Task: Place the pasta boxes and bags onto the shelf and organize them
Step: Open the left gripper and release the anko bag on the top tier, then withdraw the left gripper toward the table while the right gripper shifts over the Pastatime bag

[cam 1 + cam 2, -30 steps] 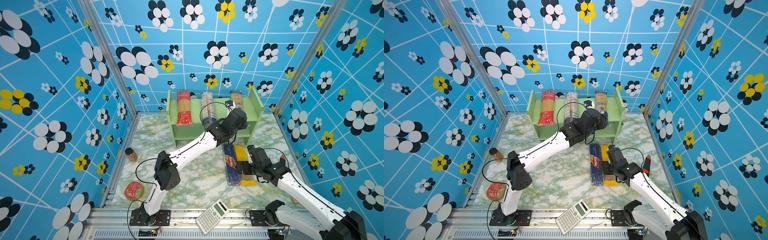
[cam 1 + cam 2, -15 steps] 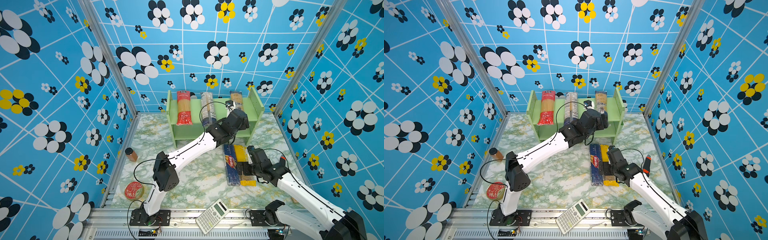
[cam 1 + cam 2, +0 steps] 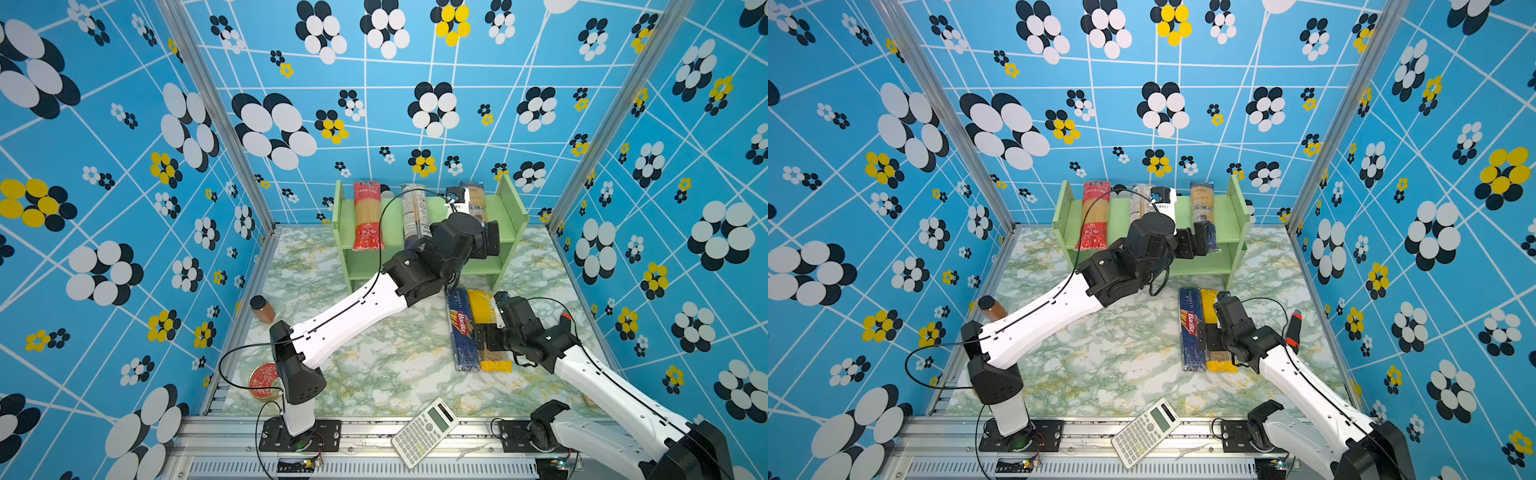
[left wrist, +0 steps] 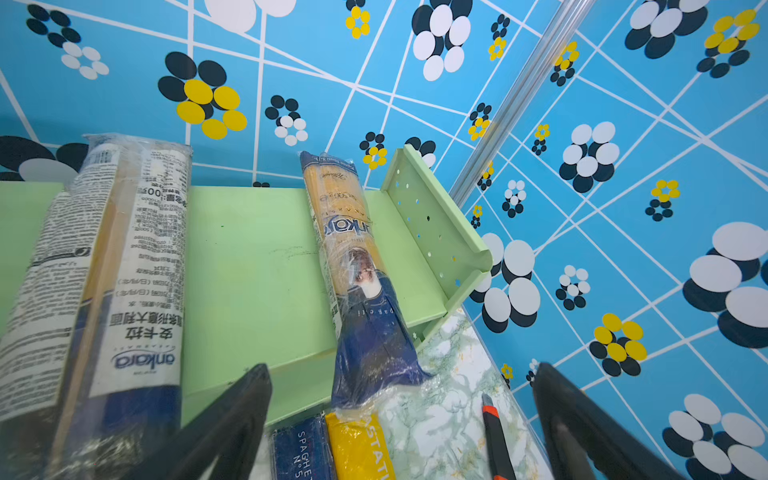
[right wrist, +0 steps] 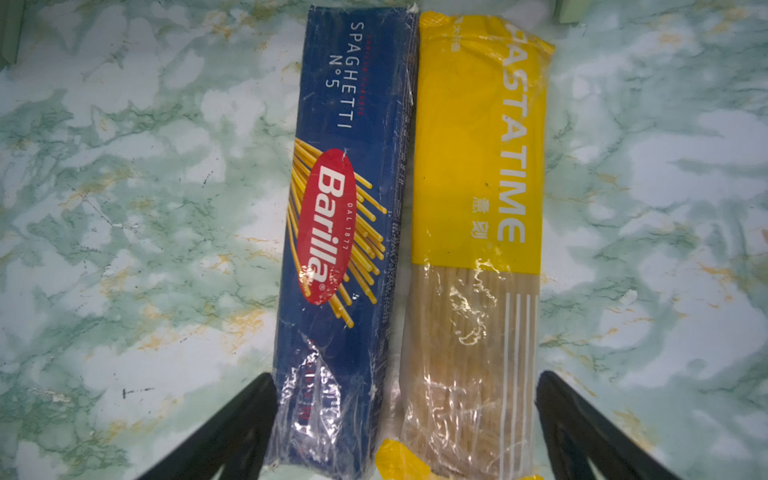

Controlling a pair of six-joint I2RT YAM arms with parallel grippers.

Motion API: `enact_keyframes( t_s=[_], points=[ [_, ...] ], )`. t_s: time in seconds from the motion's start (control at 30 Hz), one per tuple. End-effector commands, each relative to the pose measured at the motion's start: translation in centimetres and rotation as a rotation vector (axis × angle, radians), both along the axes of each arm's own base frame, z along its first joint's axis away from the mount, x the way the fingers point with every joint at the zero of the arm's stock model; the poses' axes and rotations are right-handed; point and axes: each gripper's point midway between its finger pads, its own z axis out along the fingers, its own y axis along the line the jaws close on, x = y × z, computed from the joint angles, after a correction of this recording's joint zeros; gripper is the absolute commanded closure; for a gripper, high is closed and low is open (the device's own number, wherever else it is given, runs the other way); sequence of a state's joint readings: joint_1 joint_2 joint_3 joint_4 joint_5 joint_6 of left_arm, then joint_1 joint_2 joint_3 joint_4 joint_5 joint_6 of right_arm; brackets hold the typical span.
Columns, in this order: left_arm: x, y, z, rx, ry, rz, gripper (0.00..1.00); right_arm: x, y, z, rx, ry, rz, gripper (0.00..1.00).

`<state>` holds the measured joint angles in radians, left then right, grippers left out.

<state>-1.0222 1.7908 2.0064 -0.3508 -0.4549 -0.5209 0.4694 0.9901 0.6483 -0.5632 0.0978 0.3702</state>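
The left gripper [image 4: 401, 368] stands wide open and holds nothing. Just ahead of it, on the line between its fingers, the yellow-navy bag [image 4: 353, 266] lies front to back on the top tier of the shelf [image 4: 257, 257]. The bag's navy end hangs over the front edge toward the gripper, probably because the pack is longer than the tier is deep. Beyond the gripper, toward the middle of the shelf, lies the clear/navy bag [image 4: 124, 270], and farther still the red-ended clear bag [image 3: 368, 216]. All three lie roughly parallel and apart. That leaves bare green board between them, likely room for the two packs not yet shelved.

Those two lie directly under the right gripper [image 5: 403, 374], on the worktop [image 5: 145, 208]. They are the dark blue Barilla box [image 5: 345, 208] and the yellow bag [image 5: 478, 145], side by side and touching. This gripper is also fully spread, with one finger just outside each pack, so it straddles both. I cannot tell whether the fingers touch the wrappers. To lift a single pack it would probably have to centre over that one.
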Motion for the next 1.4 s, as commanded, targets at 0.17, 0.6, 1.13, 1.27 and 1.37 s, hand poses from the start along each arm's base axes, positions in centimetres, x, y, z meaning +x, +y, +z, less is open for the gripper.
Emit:
enact_keyframes(
  t_s=[0.17, 0.6, 1.13, 1.27, 1.37],
  points=[
    [-2.7, 4.1, -0.2, 0.001, -0.028, -0.017, 0.01, 0.4, 0.0, 1.1, 0.009, -0.018, -0.009, 0.01],
    [-6.5, 11.7, -2.2, 0.027, -0.018, 0.028, 0.01, 0.3, -1.0, 2.0, -0.019, -0.026, -0.053, 0.01],
    [-10.1, 17.3, -11.1, 0.087, 0.121, 0.044, 0.01, -0.2, -3.2, 1.4, -0.091, -0.017, -0.154, 0.01],
    [-10.7, 18.3, -13.2, 0.11, 0.144, 0.044, 0.01, -0.1, -3.2, 1.0, -0.076, -0.017, -0.184, 0.01],
    [-11.0, 18.8, -15.1, 0.123, 0.172, 0.048, 0.01, -0.1, -3.0, 0.3, -0.056, -0.011, -0.199, 0.02]
  ],
)
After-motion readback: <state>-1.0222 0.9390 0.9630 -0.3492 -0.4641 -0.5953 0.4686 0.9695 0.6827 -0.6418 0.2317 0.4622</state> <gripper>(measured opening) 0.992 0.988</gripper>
